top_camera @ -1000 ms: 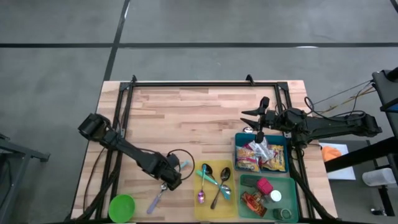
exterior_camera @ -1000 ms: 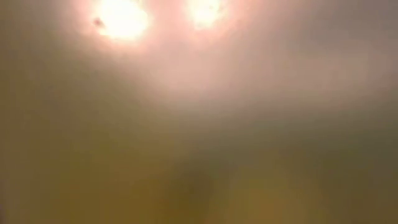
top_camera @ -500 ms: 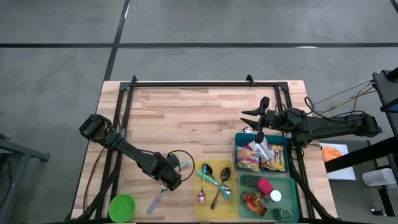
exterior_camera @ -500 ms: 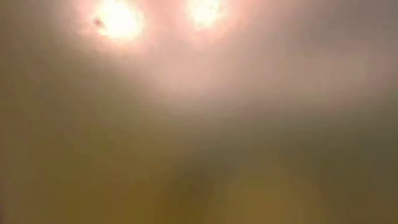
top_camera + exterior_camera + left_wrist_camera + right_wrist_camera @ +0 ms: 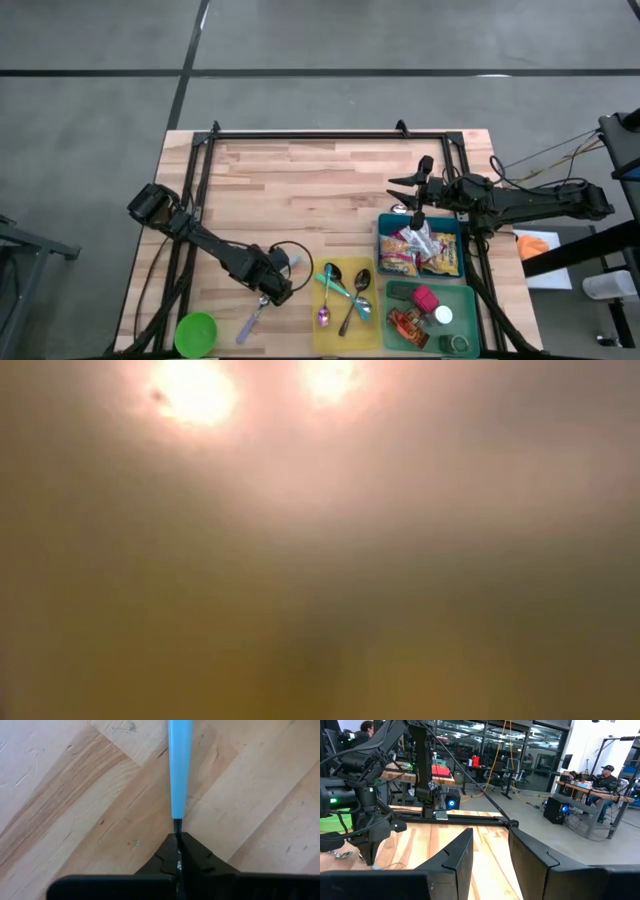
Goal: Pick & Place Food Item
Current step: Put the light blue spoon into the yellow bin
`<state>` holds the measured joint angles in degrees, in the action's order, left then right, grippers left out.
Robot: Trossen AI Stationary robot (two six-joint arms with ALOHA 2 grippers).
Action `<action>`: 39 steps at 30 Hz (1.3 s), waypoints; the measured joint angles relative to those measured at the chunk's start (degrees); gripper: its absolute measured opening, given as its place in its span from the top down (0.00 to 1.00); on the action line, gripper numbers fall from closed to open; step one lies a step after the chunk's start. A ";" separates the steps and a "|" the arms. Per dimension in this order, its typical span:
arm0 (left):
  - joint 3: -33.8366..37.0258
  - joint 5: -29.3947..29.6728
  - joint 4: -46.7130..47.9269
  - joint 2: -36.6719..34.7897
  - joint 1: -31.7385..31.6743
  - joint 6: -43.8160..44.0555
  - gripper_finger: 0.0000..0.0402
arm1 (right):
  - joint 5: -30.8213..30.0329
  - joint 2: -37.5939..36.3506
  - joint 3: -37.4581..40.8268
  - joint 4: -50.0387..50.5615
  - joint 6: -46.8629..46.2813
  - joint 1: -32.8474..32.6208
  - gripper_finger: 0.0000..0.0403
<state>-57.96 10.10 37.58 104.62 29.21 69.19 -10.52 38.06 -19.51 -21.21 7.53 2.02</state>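
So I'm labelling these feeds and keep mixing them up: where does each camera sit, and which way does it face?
High view: above the table, looking straight down; shows both arms, left tool at a spoon, right tool above the blue tray.
Low view: table height, but only glare and blur; no arm is visible.
Left wrist view: on the left arm, facing the wood; its shut tool grips the blue-handled spoon.
Right wrist view: on the right arm, facing across the table into the room; its tool is open.
Shared: the high and right wrist views both show the left arm.
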 joint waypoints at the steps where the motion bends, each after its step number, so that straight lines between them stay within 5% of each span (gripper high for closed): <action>1: 0.01 0.01 0.02 0.00 0.00 0.01 0.99 | 0.00 0.00 0.00 0.00 0.00 0.00 0.70; 39: 0.21 8.40 4.07 -14.36 0.11 2.84 0.99 | 0.00 0.02 0.02 0.02 0.00 0.00 0.70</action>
<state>-57.76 18.50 41.66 90.26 29.32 72.03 -10.52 38.09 -19.49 -21.19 7.53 2.02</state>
